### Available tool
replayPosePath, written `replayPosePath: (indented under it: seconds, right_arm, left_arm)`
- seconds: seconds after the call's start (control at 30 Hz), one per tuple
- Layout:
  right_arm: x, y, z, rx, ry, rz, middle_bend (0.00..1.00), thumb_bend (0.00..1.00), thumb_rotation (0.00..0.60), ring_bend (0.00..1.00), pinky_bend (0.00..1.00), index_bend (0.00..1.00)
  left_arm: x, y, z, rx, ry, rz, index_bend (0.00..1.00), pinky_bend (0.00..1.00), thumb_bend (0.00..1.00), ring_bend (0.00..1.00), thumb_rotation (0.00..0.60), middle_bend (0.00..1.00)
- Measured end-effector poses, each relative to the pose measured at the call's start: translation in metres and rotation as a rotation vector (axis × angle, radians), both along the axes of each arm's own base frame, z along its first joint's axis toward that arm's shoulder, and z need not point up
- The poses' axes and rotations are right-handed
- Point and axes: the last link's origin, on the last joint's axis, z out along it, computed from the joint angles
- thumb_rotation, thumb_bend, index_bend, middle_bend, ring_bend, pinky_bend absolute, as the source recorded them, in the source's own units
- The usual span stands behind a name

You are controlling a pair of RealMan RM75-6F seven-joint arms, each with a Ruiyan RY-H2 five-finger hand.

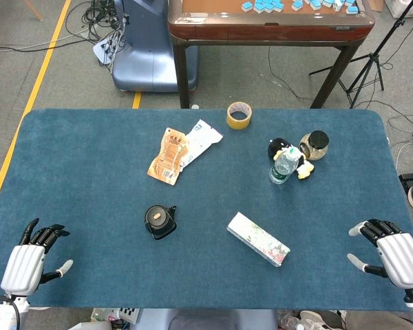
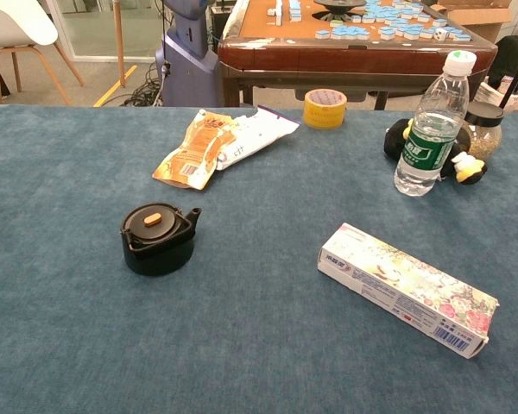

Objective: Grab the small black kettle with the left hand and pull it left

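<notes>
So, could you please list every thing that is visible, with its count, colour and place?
kettle: 1, black, orange knob, left of centre
box: 1, white floral, right of the kettle
snack bags: 2, orange and white, behind the kettle
tape: 1, yellow, far edge
bottle: 1, clear, green label, upright, far right
jar: 1, black lid, behind the bottle
toy: 1, black and yellow, beside the bottle
table: 1, blue cloth
left hand: 1, white and black, near left corner, holds nothing
right hand: 1, near right corner, holds nothing
</notes>
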Motion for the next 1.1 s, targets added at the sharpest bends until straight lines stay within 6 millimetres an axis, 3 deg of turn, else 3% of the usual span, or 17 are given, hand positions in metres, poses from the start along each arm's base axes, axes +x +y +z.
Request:
replayPosePath:
  seconds: [0.4,0.73,0.8,0.93,1.03,1.1]
  right_arm:
    - [0.004,-0.001,0.011,-0.057,0.001,0.01,0.41,0.2,0.6,0.3,0.33,0.41]
    - [0.014,-0.008,0.022,-0.11,0.018,0.008,0.41,0.2,0.6,0.29,0.29,0.41]
    - [0.017,-0.009,0.023,-0.112,0.026,0.009,0.41,0.2,0.6,0.29,0.29,0.41]
    - [0.021,-0.011,0.024,-0.113,0.036,0.013,0.41,0.2,0.6,0.29,0.29,0.41]
    - [0.023,-0.011,0.025,-0.112,0.039,0.012,0.41,0.2,0.6,0.29,0.29,0.41]
    - [0.023,-0.011,0.025,-0.111,0.04,0.008,0.41,0.2,0.6,0.28,0.29,0.41]
  left_arm:
    - [0.005,0.006,0.002,-0.016,0.0,-0.056,0.33,0.03,0.17,0.26,0.6,0.26]
    - [0.024,0.033,0.005,-0.137,-0.039,-0.217,0.32,0.03,0.17,0.25,0.595,0.26]
    - [0.03,0.04,0.005,-0.169,-0.045,-0.252,0.32,0.03,0.17,0.24,0.549,0.26]
    - [0.044,0.052,0.0,-0.252,-0.04,-0.327,0.31,0.02,0.17,0.22,0.328,0.26]
    - [0.054,0.059,-0.007,-0.317,-0.027,-0.372,0.29,0.0,0.16,0.17,0.237,0.25]
    - [0.06,0.062,-0.012,-0.36,-0.018,-0.397,0.29,0.0,0.16,0.15,0.214,0.24]
